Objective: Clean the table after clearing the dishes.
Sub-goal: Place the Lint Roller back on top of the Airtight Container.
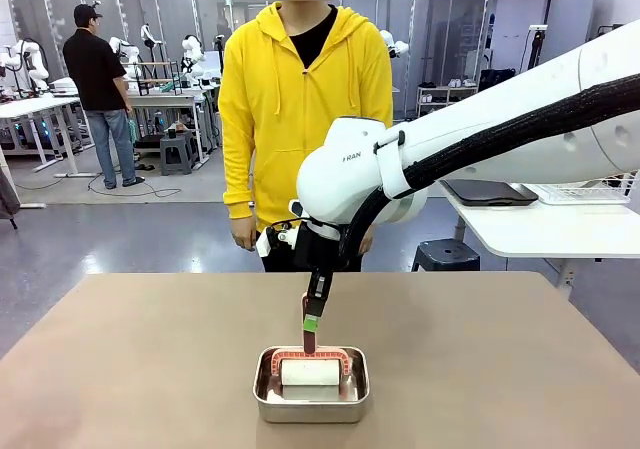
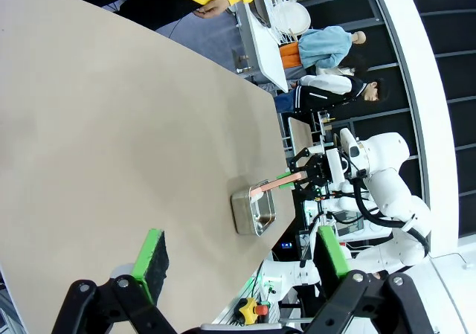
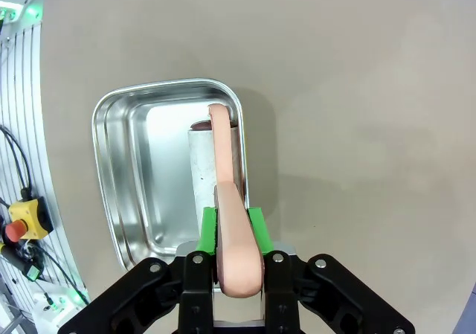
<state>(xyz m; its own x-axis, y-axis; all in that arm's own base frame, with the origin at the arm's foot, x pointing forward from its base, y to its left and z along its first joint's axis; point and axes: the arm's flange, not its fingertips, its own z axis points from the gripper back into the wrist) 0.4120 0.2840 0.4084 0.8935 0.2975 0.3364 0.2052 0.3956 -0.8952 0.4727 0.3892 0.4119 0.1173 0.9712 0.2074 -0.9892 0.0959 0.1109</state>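
Observation:
The tan table (image 1: 150,349) stretches wide in front of me. Near its front edge stands a shiny steel pan (image 1: 262,389) with a white cleaning roller (image 1: 308,371) lying in it. The roller's pink handle (image 1: 309,334) rises out of the pan, and my right gripper (image 1: 313,314) is shut on it from above. In the right wrist view the right gripper (image 3: 234,230) clamps the pink handle (image 3: 227,178) over the pan (image 3: 130,185). My left gripper (image 2: 239,237) hangs open above the table (image 2: 111,126), well away from the pan (image 2: 253,211). A white plate is in the rack on the side table.
A person in a yellow hoodie (image 1: 300,99) stands at the table's far edge with hands down. To the right stands a white side table (image 1: 540,231) with a wire rack (image 1: 590,191), and a dark stool (image 1: 445,254) beside it.

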